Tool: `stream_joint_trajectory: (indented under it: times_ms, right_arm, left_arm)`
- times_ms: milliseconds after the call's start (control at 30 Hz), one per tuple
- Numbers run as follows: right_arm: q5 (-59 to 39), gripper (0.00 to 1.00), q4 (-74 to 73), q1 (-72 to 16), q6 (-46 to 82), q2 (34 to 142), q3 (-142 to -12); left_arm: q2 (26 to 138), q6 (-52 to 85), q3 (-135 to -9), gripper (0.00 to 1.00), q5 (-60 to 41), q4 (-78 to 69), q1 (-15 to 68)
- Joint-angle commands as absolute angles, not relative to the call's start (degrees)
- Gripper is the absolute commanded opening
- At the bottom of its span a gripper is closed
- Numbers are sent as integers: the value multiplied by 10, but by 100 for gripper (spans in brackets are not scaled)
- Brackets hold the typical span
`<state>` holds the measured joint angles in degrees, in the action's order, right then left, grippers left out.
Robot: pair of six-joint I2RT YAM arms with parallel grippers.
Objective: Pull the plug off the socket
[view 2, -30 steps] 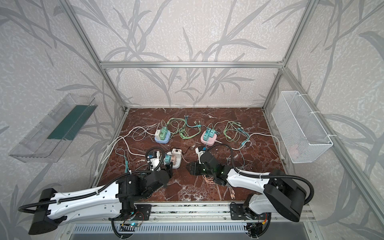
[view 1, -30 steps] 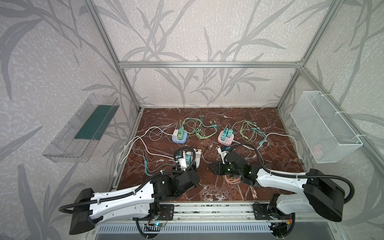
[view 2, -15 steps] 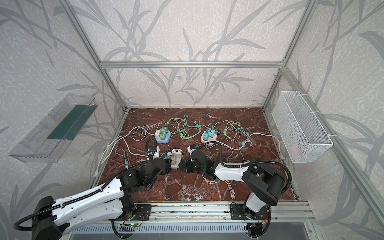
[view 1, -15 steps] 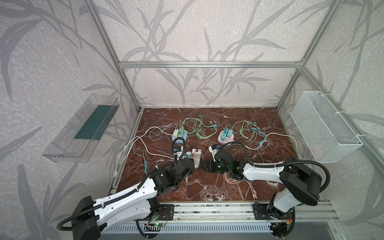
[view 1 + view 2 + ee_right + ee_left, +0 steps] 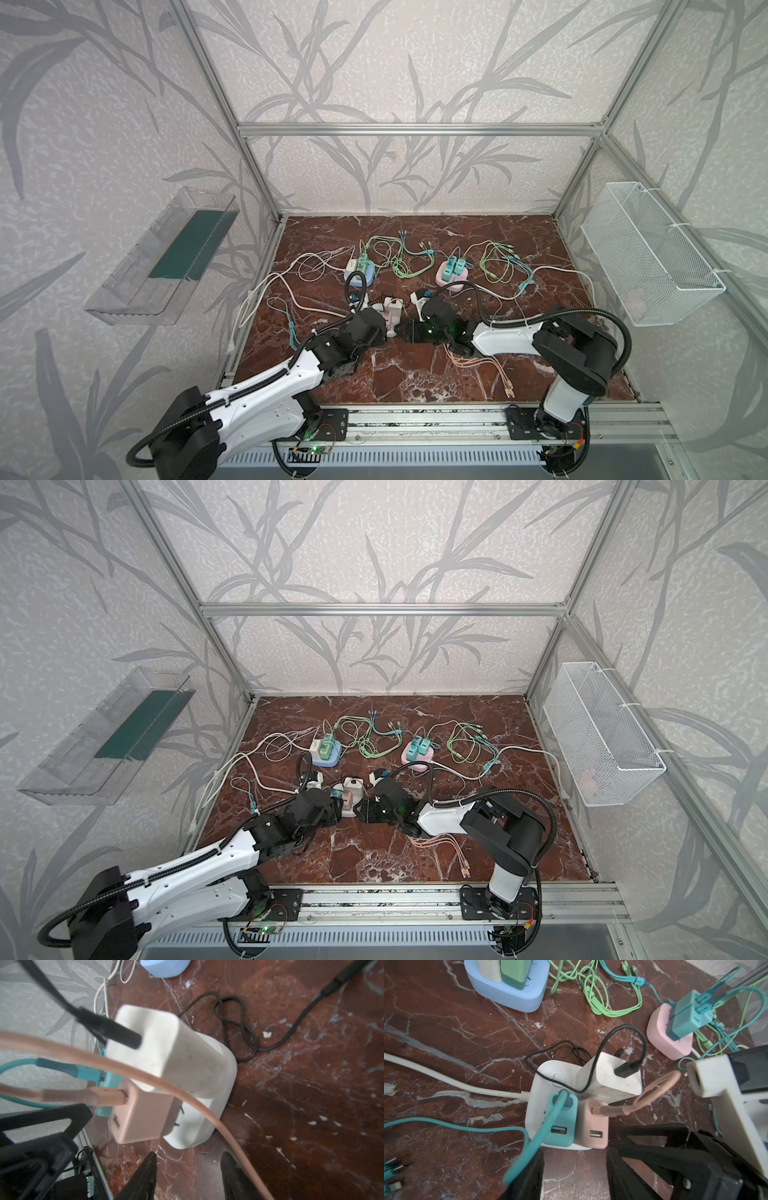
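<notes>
A white socket (image 5: 392,308) (image 5: 544,1076) sits mid-table and carries a white charger (image 5: 608,1076), a teal plug (image 5: 560,1124) and a pink plug (image 5: 591,1124). In the right wrist view the pink plug (image 5: 143,1118) sits in the socket, and empty slots show beside it. My left gripper (image 5: 384,328) (image 5: 574,1176) is open just short of the teal and pink plugs, with bare marble between its fingers. My right gripper (image 5: 401,332) (image 5: 189,1174) faces it from the other side, open, a little short of the socket's corner. A pink cable (image 5: 187,1093) runs past one finger.
A blue socket block (image 5: 360,272) and a pink one (image 5: 454,272) stand farther back among green and teal cables. A white cord (image 5: 266,286) runs off left, and pink cable ends (image 5: 490,370) lie at the front. A wire basket (image 5: 648,253) and a clear tray (image 5: 166,257) hang on the side walls.
Both arms have closed in on the white socket, the right one moving left and the left one moving away from the front edge. The left jaws have narrowed.
</notes>
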<state>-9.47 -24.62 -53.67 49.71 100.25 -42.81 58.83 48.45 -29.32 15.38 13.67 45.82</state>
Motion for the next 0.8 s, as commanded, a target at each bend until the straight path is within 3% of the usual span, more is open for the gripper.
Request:
stream_joint_trajectory:
  times_ms: [0, 767]
  right_arm:
    - [-91, 50, -274, -534, 496, 1011, -434]
    - [-79, 50, -239, -522, 476, 1047, -477]
  left_arm:
    - [608, 463, -306, 52, 142, 120, 451]
    - [636, 432, -289, 51, 188, 66, 431]
